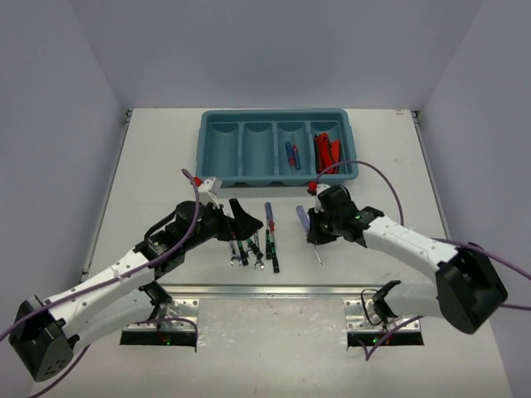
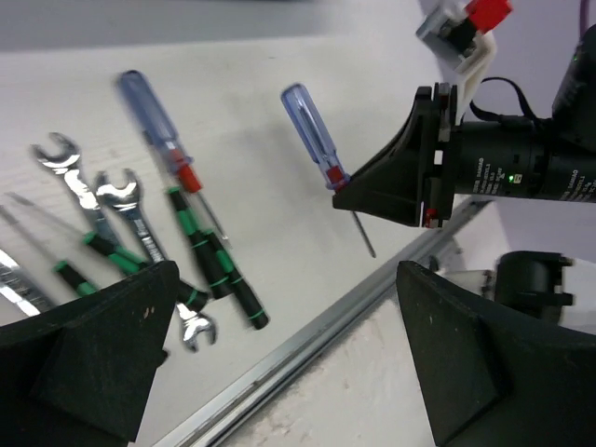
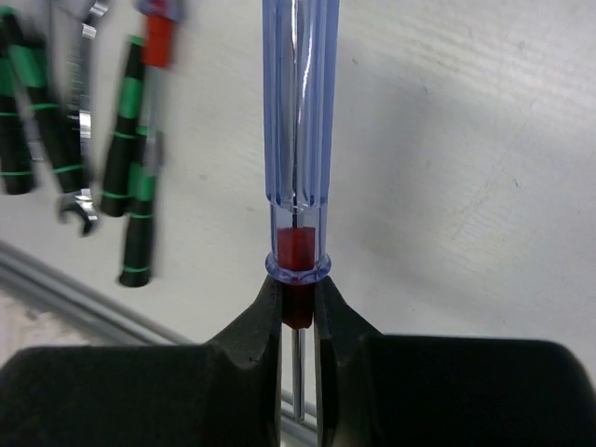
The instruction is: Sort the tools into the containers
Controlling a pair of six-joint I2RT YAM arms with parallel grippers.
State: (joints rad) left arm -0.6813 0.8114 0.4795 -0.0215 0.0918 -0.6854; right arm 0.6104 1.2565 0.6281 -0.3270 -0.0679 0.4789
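- Tray: teal, four long compartments side by side, at the far side of the table. The two left compartments look empty. The third holds blue screwdrivers and the rightmost holds red-handled tools, so each kind seems to get its own slot.
- Right gripper: jaws closed almost fully, pinching the blue-handled screwdriver at its red collar, where handle meets shaft.
  - This is the narrowest firm spot, so the clear handle juts forward past the fingertips and the shaft runs back between them.
  - The tool is in front of the tray and just to the right of the pile. Whether it is off the table cannot be told.
- Probable destination: the third compartment, beside its like.
- Left gripper: jaws spread wide and holding nothing. It hangs over the pile, probably moving in to take the screwdriver from the right gripper.
- Pile, loose on the table in front of the tray and between the arms:
  - Silver wrenches.
  - Green-black drivers.
  - A second blue-handled screwdriver, lying along the pile's right edge.
- Risk: the grip sits far from the handle's weight, so the tool may swing or droop when carried.
- Progress: early to middle. Two kinds have been started, while the wrenches and drivers are unsorted.
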